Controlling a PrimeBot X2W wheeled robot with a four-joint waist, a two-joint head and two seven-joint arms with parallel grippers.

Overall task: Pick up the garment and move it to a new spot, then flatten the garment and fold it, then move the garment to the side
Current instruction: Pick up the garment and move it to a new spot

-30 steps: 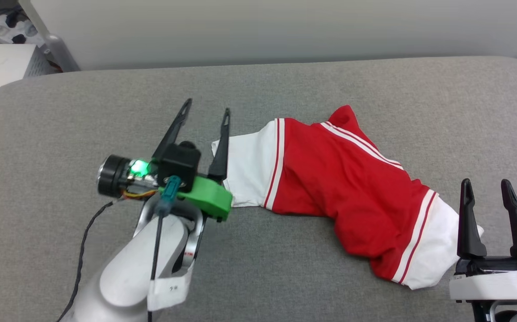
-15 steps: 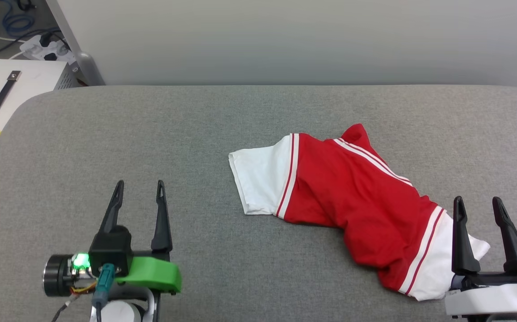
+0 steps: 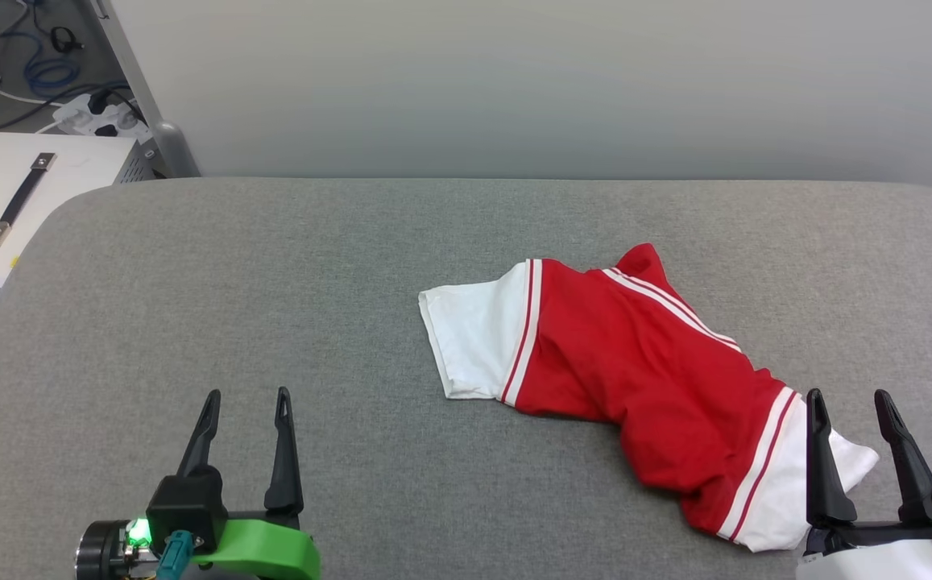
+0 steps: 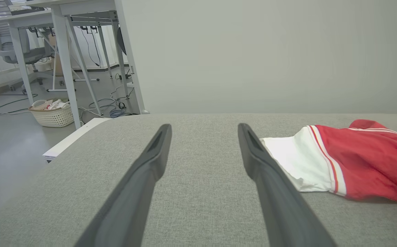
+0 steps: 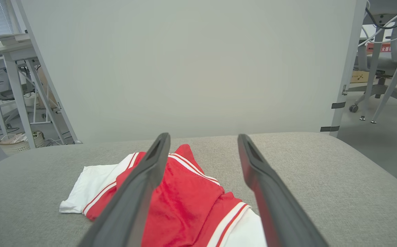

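The garment [image 3: 635,379] lies crumpled in a long strip on the grey padded table [image 3: 312,266], right of centre, one white sleeve at its left end and the other at its lower right. It is red with red-and-white striped trim; no numerals show. My left gripper [image 3: 246,399] hovers open at the lower left, well apart from the cloth, nothing between its fingers. My right gripper [image 3: 850,399] is open at the lower right, beside the near white sleeve. The left wrist view has the garment [image 4: 352,164] to the right of the fingers; in the right wrist view the garment [image 5: 181,199] lies ahead and below.
A white case [image 3: 22,193] with a black handle stands off the table's left edge, with a power strip and cables [image 3: 95,113] behind it. A pale partition [image 3: 514,80] runs along the table's far edge. Desk legs and a wicker basket [image 4: 52,115] stand on the floor beyond.
My left gripper has drawn back from the white sleeve's edge to the lower left. The head camera has tilted up, so the whole scene sits lower. The garment lies as before.
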